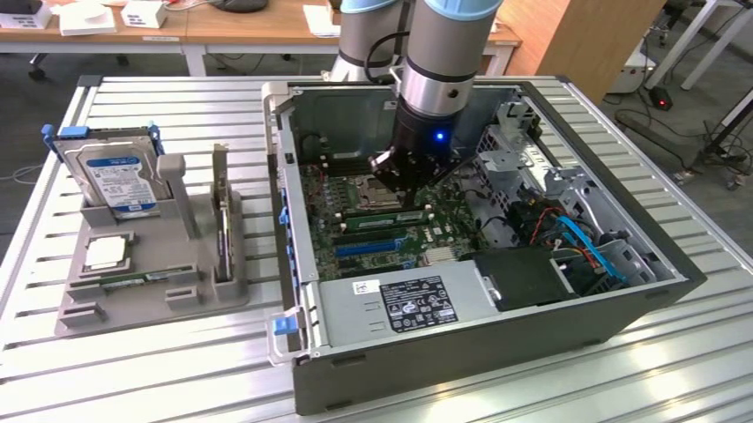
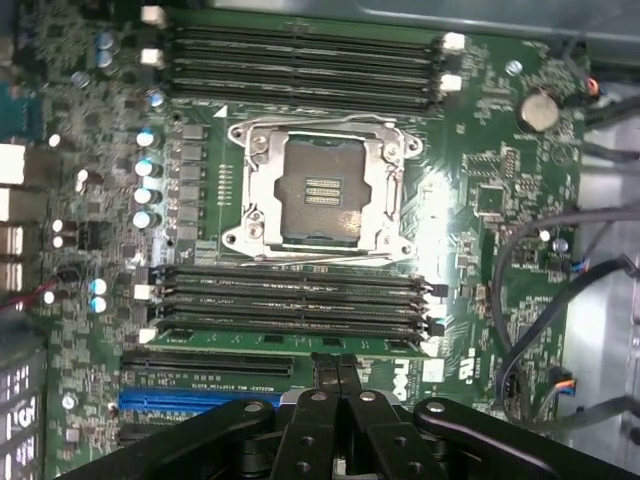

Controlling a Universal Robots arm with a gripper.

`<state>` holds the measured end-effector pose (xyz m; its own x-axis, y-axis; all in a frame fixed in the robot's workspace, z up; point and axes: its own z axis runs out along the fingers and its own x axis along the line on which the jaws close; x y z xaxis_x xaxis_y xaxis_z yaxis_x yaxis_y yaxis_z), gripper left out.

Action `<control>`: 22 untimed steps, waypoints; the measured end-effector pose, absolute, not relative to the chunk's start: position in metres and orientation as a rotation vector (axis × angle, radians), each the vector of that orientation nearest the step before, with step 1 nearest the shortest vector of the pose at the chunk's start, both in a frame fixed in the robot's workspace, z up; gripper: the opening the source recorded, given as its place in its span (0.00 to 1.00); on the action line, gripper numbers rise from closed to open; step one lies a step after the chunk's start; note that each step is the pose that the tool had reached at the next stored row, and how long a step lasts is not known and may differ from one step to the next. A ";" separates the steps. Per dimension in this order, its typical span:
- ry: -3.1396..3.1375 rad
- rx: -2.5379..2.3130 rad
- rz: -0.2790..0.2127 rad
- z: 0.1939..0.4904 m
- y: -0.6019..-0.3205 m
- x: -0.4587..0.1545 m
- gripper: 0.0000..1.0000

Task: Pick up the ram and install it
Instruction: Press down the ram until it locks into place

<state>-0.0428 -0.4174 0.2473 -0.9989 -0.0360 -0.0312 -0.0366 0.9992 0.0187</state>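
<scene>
the gripper hangs inside the open computer case, fingers pressed together directly over the green ram. the ram lies lengthwise in a motherboard slot just beneath the fingertips, apparently seated beside the empty processor socket.

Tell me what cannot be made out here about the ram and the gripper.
- Exterior view: the gripper hides its own tips and the slots beneath them.
- Wrist view: the green strip at the gripper's tips may be the ram; seen edge-on, too thin to judge seating.
- Wrist view: the blue slot is partly covered by the gripper.
- Exterior view: the text on the white label is too small.
</scene>
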 end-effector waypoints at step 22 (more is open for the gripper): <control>3.110 -0.050 0.030 0.247 -0.417 -0.051 0.09</control>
